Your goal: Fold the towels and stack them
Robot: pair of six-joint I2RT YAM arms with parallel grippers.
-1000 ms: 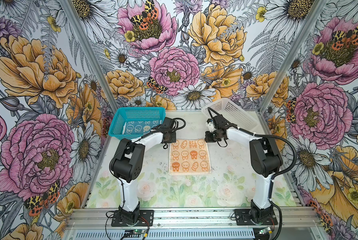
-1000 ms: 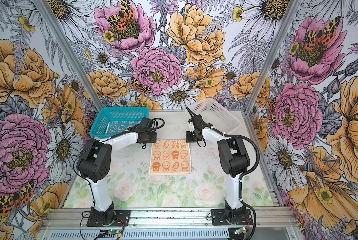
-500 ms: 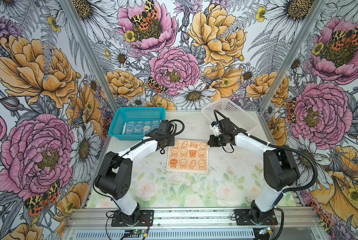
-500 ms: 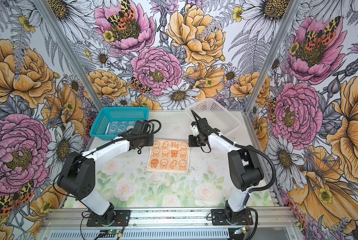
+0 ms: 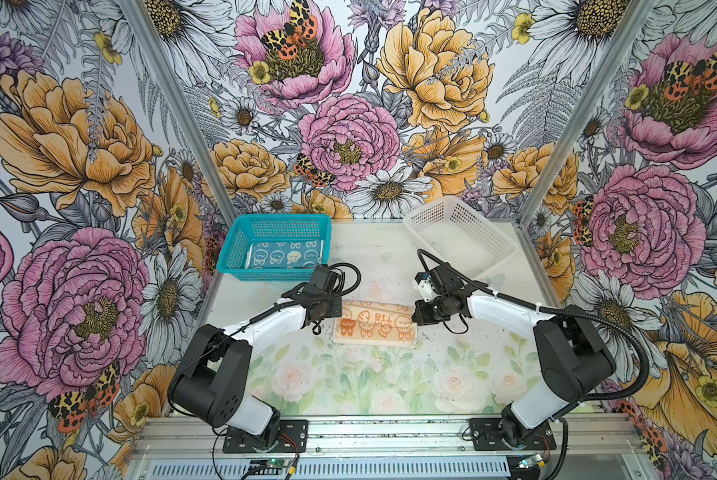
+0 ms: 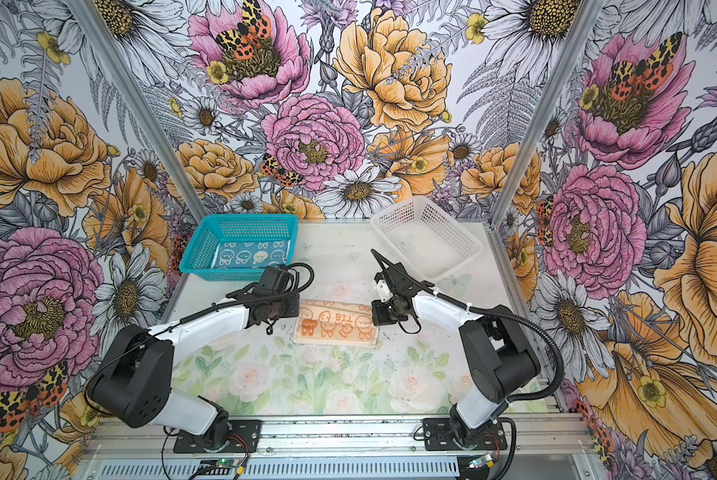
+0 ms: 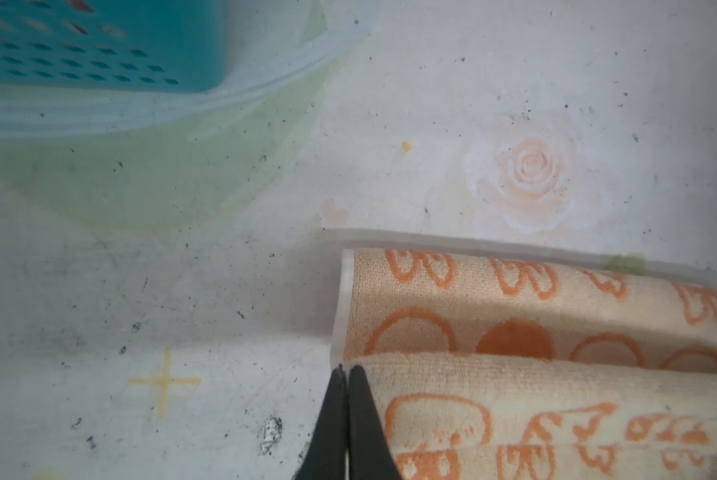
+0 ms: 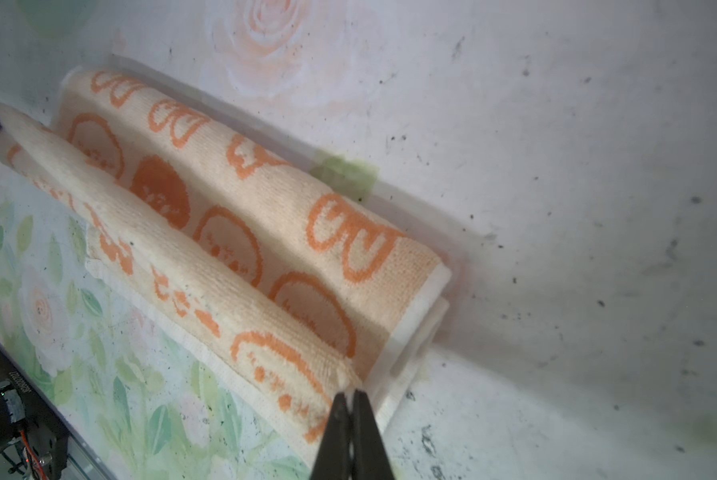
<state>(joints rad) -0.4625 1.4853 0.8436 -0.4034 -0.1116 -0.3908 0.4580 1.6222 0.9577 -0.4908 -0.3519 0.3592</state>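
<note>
The left gripper and right gripper are both pinched tight on one edge of the peach towel, which lies folded over in the middle of the table. The arms hide its ends from above. The blue basket wall hides part of the teal towel.

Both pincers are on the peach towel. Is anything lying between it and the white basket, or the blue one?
Nothing visible. The left pincer and right pincer are shut on corners of the peach towel. Only bare table lies between it and the white basket or the blue basket, which holds the teal towel.
</note>
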